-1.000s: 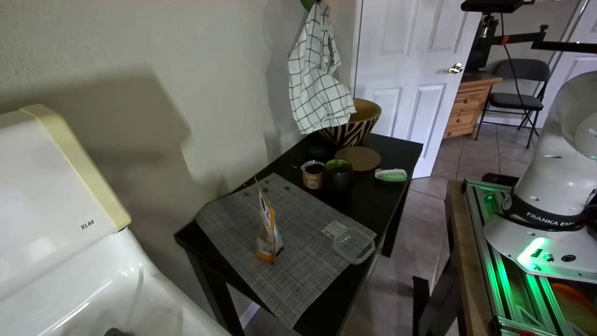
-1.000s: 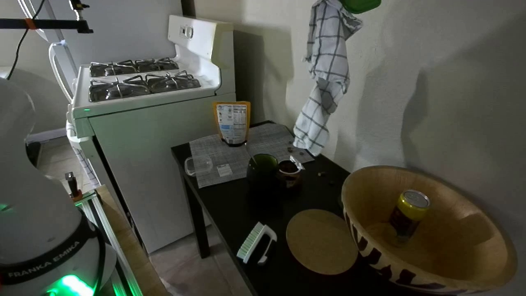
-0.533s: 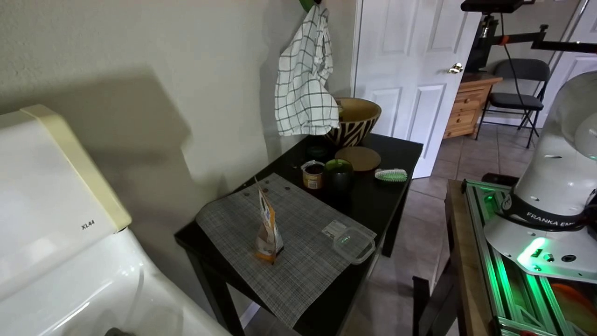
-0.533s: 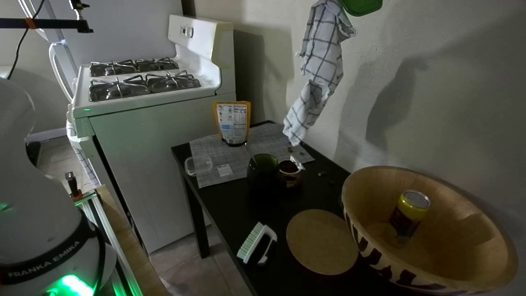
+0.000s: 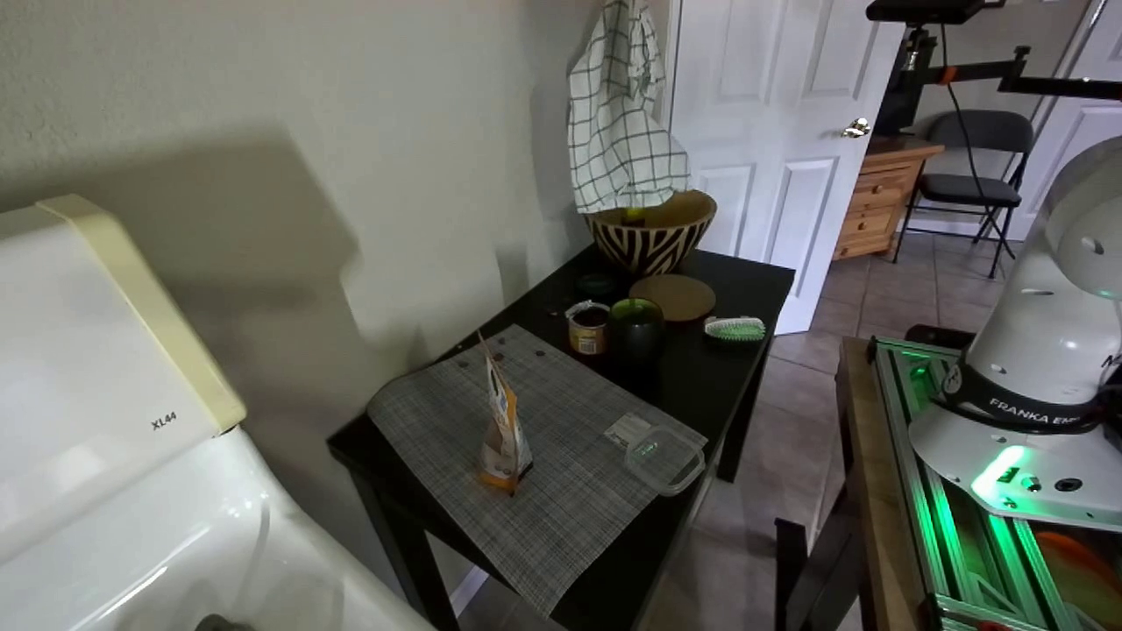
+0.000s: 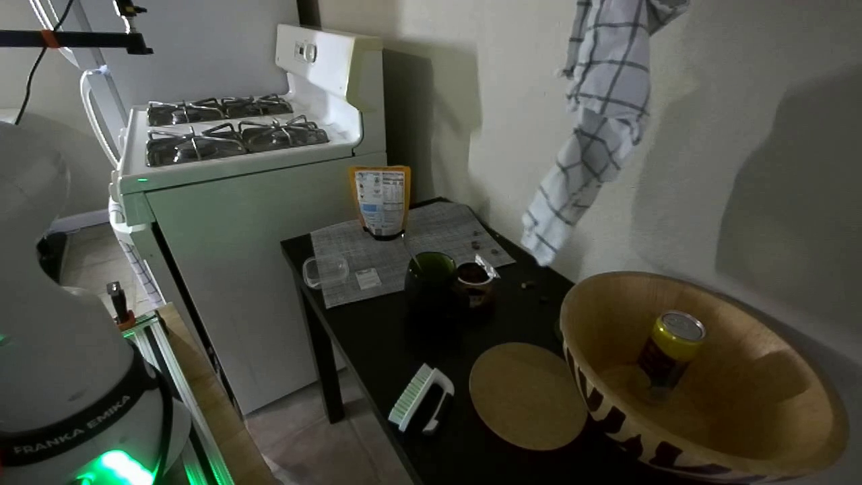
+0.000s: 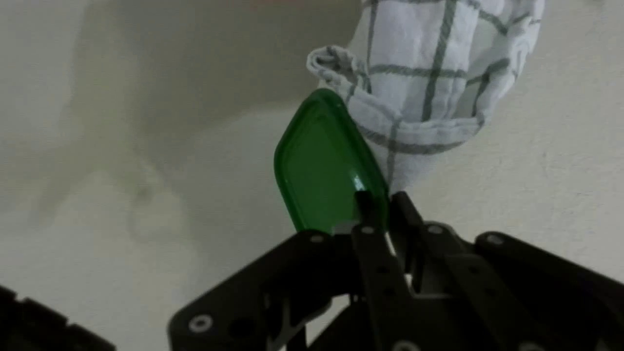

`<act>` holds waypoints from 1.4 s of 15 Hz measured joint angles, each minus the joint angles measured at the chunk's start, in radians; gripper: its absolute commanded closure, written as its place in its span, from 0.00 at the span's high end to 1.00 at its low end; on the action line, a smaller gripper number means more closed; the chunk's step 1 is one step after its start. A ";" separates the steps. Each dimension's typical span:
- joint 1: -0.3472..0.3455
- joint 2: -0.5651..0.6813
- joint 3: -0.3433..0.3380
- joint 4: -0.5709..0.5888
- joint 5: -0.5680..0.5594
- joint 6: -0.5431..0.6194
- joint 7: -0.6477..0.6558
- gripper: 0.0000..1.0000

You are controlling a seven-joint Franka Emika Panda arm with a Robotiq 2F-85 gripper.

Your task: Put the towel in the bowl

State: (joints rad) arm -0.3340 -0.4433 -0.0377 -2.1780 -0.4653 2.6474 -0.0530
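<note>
The white towel with dark check lines hangs in the air in both exterior views (image 5: 624,123) (image 6: 609,87). In the wrist view, the towel (image 7: 414,92) narrows to a pinched end at my fingertips. My gripper (image 7: 382,207) is shut on the edge of a green lid-like piece (image 7: 324,165) with the towel end against it. The gripper is out of view in both exterior views. The wooden bowl with dark stripes (image 5: 650,250) (image 6: 754,404) stands at one table end. The towel's hem hangs near the bowl's rim, outside its opening in an exterior view.
A yellow-topped can (image 6: 673,343) is in the bowl. On the black table are a round brown board (image 6: 525,397), a brush (image 6: 421,397), a dark green cup (image 6: 431,279), an opened tub (image 6: 475,283), a pouch (image 6: 382,202) and a clear lid (image 5: 664,460). A wall runs behind.
The towel first swung away from the bowl, then moved back toward it and higher. The green piece has gone out of the top of both exterior views. The table items have not moved.
</note>
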 measured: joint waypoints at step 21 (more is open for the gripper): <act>-0.005 0.428 -0.139 0.260 -0.377 -0.227 0.265 0.03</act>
State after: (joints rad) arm -0.3385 -0.0152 -0.1762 -1.9178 -0.8420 2.4201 0.2117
